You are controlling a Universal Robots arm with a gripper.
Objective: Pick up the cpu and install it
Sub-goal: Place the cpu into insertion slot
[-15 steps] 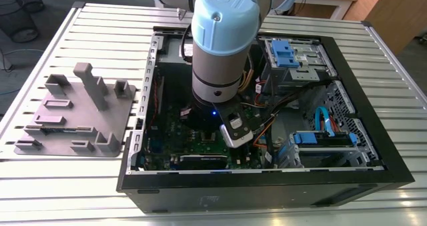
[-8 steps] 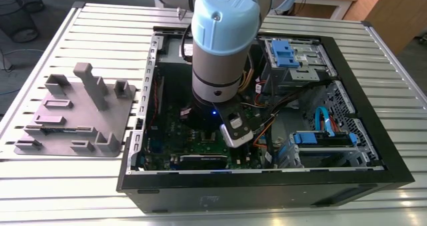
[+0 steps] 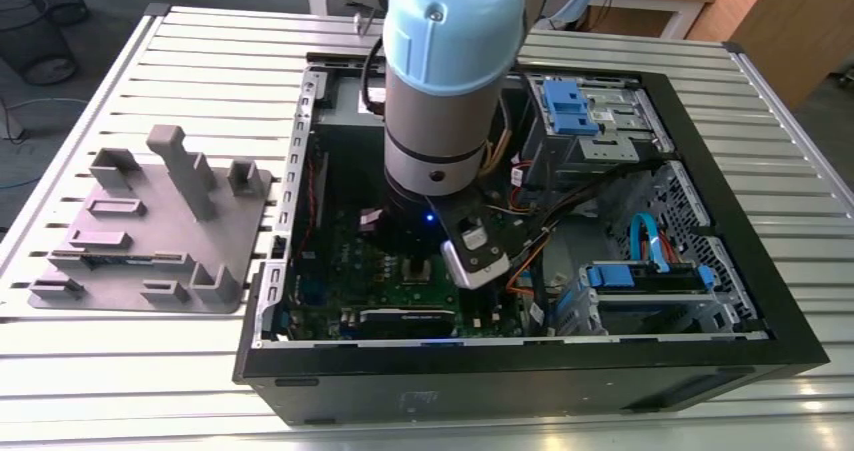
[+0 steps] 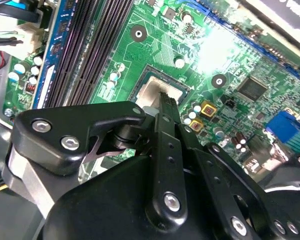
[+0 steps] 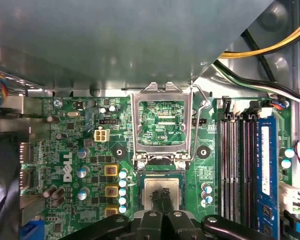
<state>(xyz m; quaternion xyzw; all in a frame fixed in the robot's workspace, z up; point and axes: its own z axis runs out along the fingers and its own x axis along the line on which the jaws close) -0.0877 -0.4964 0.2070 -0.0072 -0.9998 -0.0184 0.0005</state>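
Cpu (image 5: pixel 162 183) sits on the green board (image 5: pixel 65 150) under the gripper (image 5: pixel 162 192), whose fingers (image 5: pixel 157 198) we see closed on nothing; the first wrist view adds the raised metal frame (image 5: pixel 137 125).

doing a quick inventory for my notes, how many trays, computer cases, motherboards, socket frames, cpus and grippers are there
tray: 1
computer case: 1
motherboard: 1
socket frame: 1
cpu: 1
gripper: 1
total: 6
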